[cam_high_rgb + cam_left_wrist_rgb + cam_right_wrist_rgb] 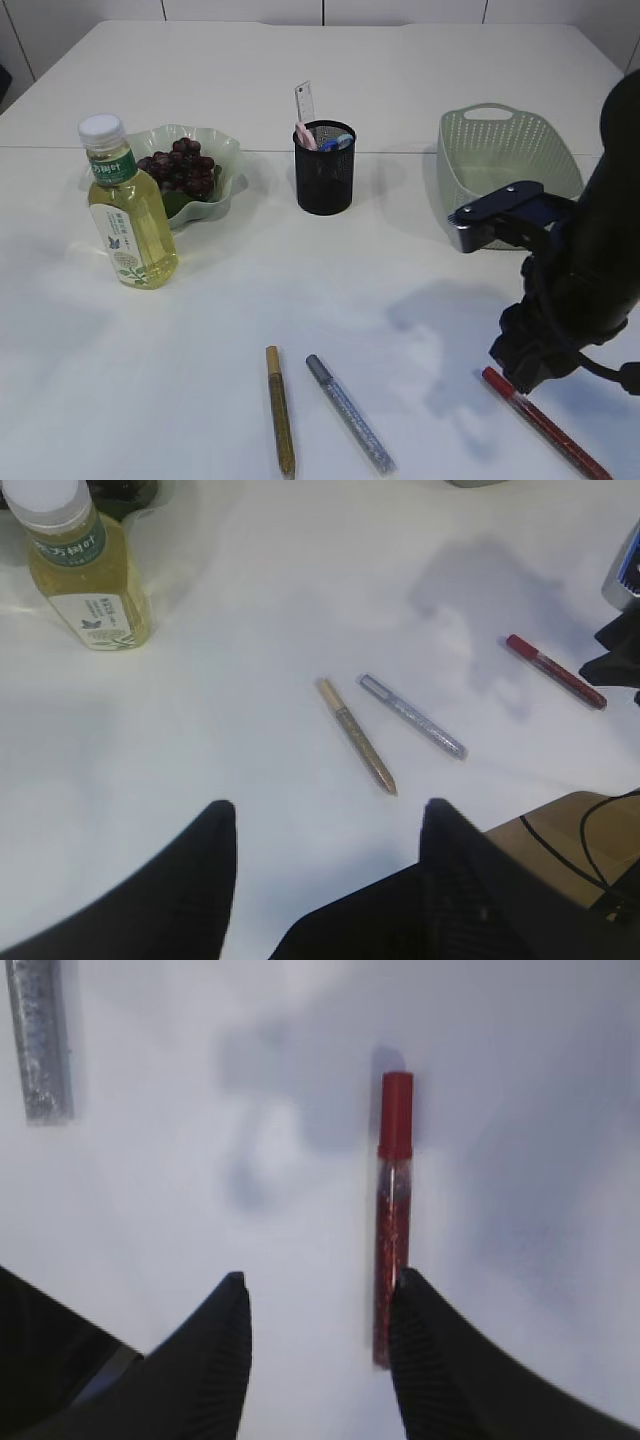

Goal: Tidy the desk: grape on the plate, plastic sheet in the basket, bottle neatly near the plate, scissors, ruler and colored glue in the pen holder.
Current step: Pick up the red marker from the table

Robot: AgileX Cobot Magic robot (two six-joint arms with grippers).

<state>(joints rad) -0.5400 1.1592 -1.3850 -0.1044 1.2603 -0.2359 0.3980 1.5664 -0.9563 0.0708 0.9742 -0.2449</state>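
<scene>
Three colored glue pens lie on the white table: gold (280, 410), silver (348, 412) and red (550, 425). My right gripper (318, 1285) hovers open low over the red glue (393, 1210), whose lower end lies just inside the right fingertip (420, 1300). The silver pen (38, 1040) is to its far left. My left gripper (325, 815) is open and empty, near the front edge, short of the gold pen (357, 736). The black pen holder (324, 175) holds a ruler (305, 103) and pink and blue handles, seemingly the scissors. The grapes (182, 168) sit on the green plate (225, 150), with the bottle (128, 215) beside it. The plastic sheet is out of view.
The pale green basket (505, 150) stands at the back right, behind my right arm (590, 260). A wooden edge and cables (570, 830) show beyond the table's front corner in the left wrist view.
</scene>
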